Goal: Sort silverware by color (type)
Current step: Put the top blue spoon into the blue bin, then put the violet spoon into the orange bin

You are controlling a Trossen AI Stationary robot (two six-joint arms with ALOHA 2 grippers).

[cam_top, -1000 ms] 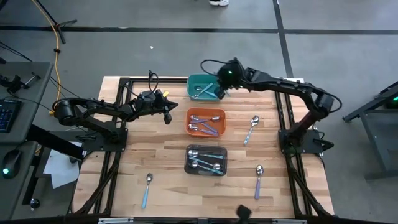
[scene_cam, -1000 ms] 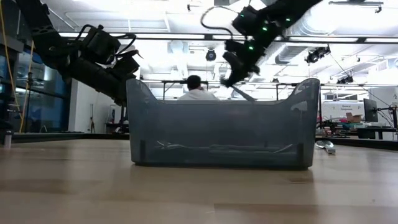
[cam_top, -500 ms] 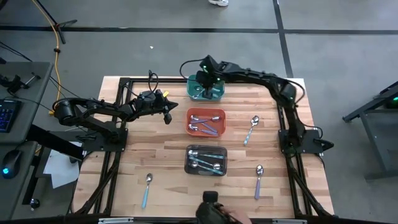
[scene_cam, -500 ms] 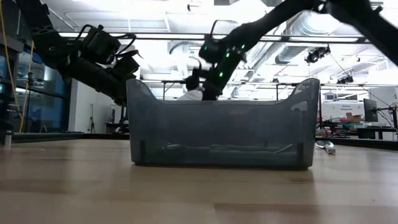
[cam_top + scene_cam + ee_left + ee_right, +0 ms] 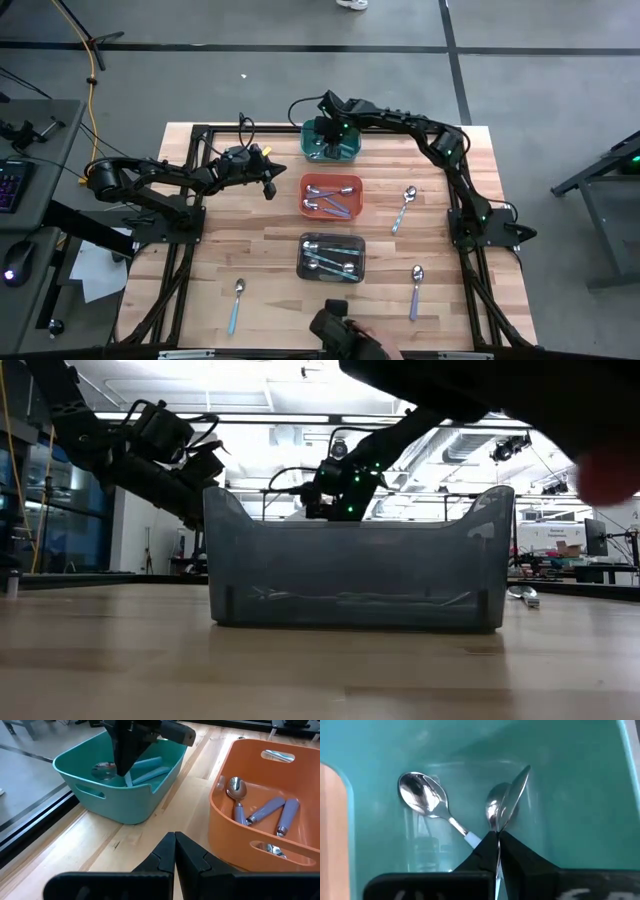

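The right arm stretches across to the teal bin (image 5: 330,142), its right gripper (image 5: 497,840) dipped inside, fingers pinched on a spoon (image 5: 506,802), apparently tilted handle-down. The left gripper (image 5: 174,851) waits beside, closed.

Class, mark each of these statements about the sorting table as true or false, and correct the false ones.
1. The right pincer holds a spoon inside the teal bin. True.
2. The left pincer is open. False: shut, empty, beside the orange bin.
3. Three spoons lie loose on the table. True.
4. The black bin is empty. False: it holds spoons.
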